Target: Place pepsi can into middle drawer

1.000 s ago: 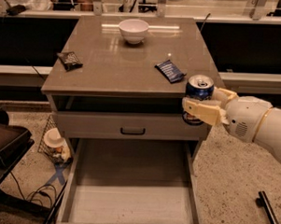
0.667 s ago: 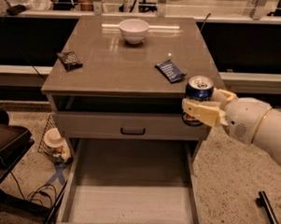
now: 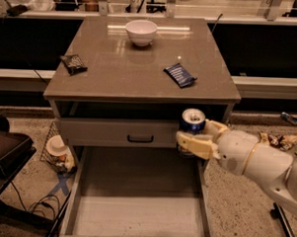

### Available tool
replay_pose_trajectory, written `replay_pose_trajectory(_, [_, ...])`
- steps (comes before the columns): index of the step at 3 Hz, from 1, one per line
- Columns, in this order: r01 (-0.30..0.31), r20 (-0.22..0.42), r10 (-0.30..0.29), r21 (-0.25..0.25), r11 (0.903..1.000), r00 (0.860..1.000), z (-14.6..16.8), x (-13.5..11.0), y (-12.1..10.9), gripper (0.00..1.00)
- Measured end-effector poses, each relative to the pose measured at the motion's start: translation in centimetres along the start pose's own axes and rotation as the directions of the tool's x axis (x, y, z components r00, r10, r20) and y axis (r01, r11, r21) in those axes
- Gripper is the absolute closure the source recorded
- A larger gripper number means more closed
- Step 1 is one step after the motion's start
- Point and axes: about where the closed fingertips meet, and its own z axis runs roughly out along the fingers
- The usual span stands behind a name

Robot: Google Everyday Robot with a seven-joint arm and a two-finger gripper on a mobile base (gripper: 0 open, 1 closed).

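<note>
Cream-coloured, the gripper [image 3: 194, 136] was clamped around the pepsi can [image 3: 193, 120], which stood upright, silver top up, at the right front edge of the cabinet [image 3: 135, 80]. The middle drawer [image 3: 134, 214] lay pulled out below and to the gripper's left, with nothing visible inside. The coming move probably needed the can carried leftward and down over the drawer's right wall.

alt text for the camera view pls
The tool grips the pepsi can upright beside the closed drawer front, above the open middle drawer. A white bowl, a blue packet and a dark packet sit on the cabinet top.
</note>
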Motion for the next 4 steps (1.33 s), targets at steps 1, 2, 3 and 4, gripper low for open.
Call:
replay_pose_trajectory(1, [0.042, 0.010, -0.041, -0.161, 0.9861, 0.999, 2.2, 7.5, 2.4, 1.00])
replay_pose_trajectory(2, [0.073, 0.025, -0.068, -0.349, 0.9343, 0.997, 4.9, 14.2, 4.2, 1.00])
replay_pose_trajectory(3, [0.079, 0.022, -0.078, -0.480, 0.8740, 0.997, 8.0, 18.9, 6.0, 1.00])
replay_pose_trajectory(4, [0.078, -0.005, -0.095, -0.525, 0.8475, 0.995, 9.5, 21.7, 7.4, 1.00])
